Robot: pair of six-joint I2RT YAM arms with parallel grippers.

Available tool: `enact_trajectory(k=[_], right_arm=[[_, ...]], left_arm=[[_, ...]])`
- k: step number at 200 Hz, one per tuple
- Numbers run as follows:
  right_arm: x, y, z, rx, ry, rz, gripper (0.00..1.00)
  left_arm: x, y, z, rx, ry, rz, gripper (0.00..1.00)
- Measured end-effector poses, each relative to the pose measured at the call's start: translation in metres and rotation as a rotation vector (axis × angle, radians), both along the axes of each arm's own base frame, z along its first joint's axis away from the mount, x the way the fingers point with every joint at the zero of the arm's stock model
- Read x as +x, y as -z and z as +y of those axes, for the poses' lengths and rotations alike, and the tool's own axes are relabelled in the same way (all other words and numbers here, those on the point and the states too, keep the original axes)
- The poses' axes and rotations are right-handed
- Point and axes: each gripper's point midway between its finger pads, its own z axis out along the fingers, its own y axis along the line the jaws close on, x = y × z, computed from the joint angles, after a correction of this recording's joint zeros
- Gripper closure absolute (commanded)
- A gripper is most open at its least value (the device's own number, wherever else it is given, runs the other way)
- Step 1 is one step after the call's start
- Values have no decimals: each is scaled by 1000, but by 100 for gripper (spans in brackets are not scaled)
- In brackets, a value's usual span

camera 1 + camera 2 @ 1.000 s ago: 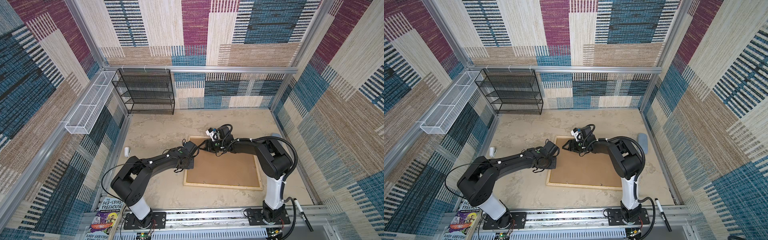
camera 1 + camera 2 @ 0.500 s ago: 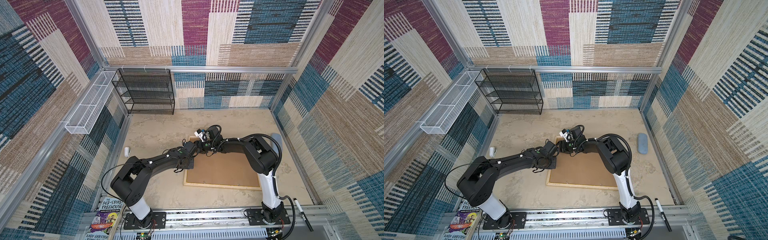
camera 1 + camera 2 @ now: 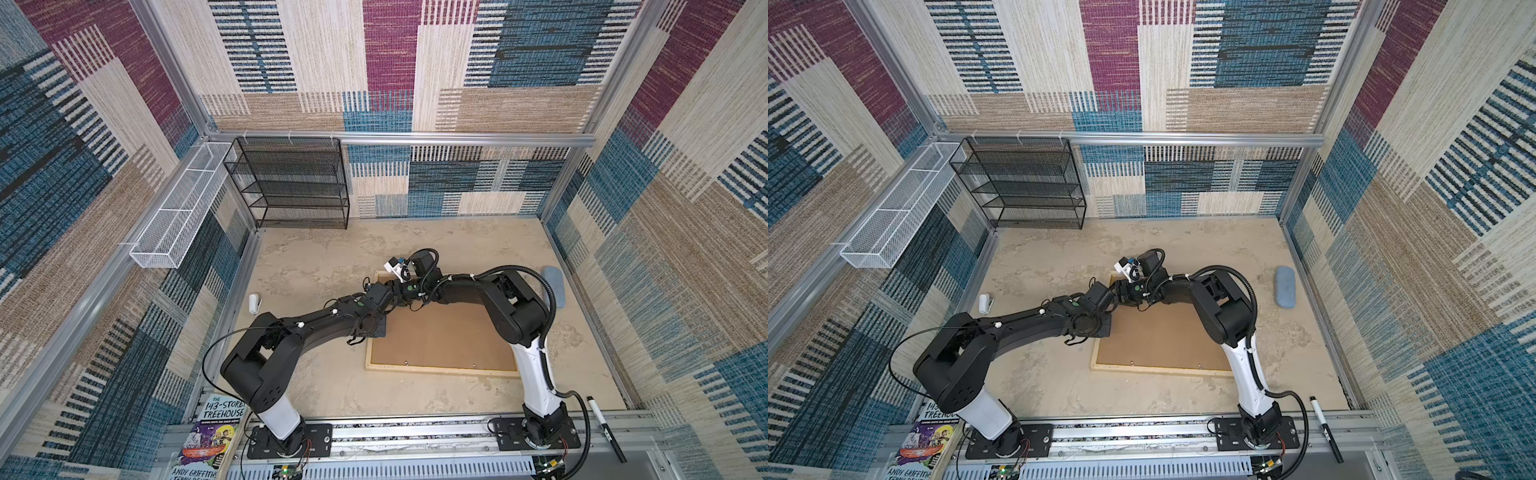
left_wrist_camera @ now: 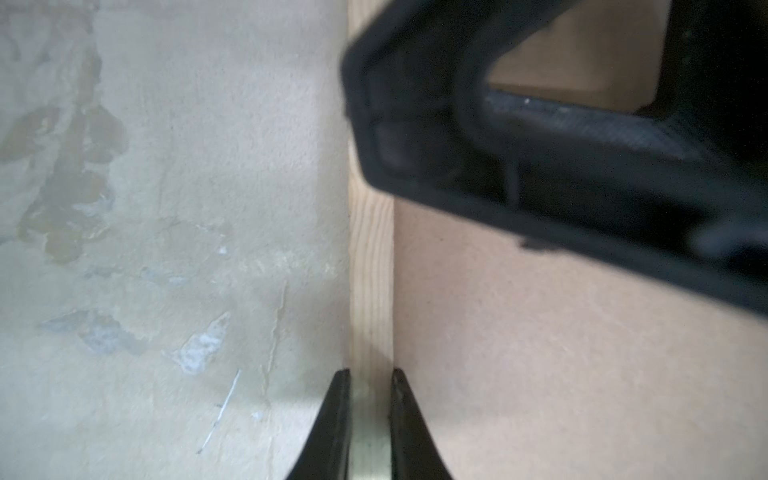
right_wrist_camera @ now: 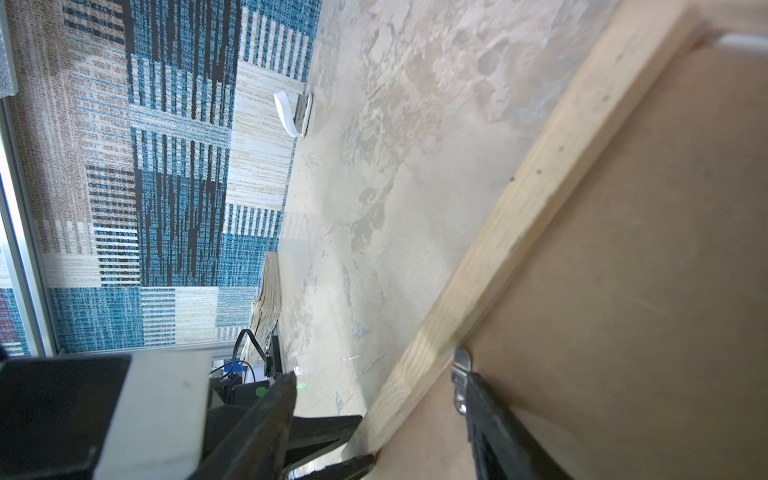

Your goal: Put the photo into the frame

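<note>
Leftward across the far end of the frame (image 3: 415,367), the right gripper (image 5: 378,384) has been carried since 1 second ago; its fingers are spread wide astride a pale rail. That same rail is pinched narrowly between the 2 fingers of the left gripper (image 4: 369,378). The frame is laid back-up on the table (image 3: 332,257), with the brown backing board (image 3: 444,336) seated inside.

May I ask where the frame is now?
In both top views the frame lies flat on the middle of the table, left gripper clamping its left rail.
</note>
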Motion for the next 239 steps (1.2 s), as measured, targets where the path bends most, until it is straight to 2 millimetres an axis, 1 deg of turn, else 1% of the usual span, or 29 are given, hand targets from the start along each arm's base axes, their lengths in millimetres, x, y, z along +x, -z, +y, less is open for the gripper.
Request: enact_trajectory(k=[47, 83, 107, 144, 179, 212, 239], right_arm=[[-1, 2, 8, 22, -112, -56, 34], [-5, 4, 7, 29, -143, -80, 34], [-3, 4, 6, 21, -134, -85, 34], [0, 4, 4, 19, -112, -62, 34], [3, 4, 2, 19, -86, -46, 34], [4, 3, 1, 16, -64, -19, 34], [6, 3, 2, 15, -50, 0, 34]], left_arm=[[0, 0, 7, 19, -8, -17, 89], [0, 0, 7, 21, -8, -19, 88], [0, 0, 7, 21, -10, -20, 79], [2, -1, 10, 14, -7, -23, 79], [0, -5, 14, 6, -10, -30, 72], [-2, -6, 14, -9, -8, -31, 74], [-5, -2, 12, -26, -1, -19, 82]])
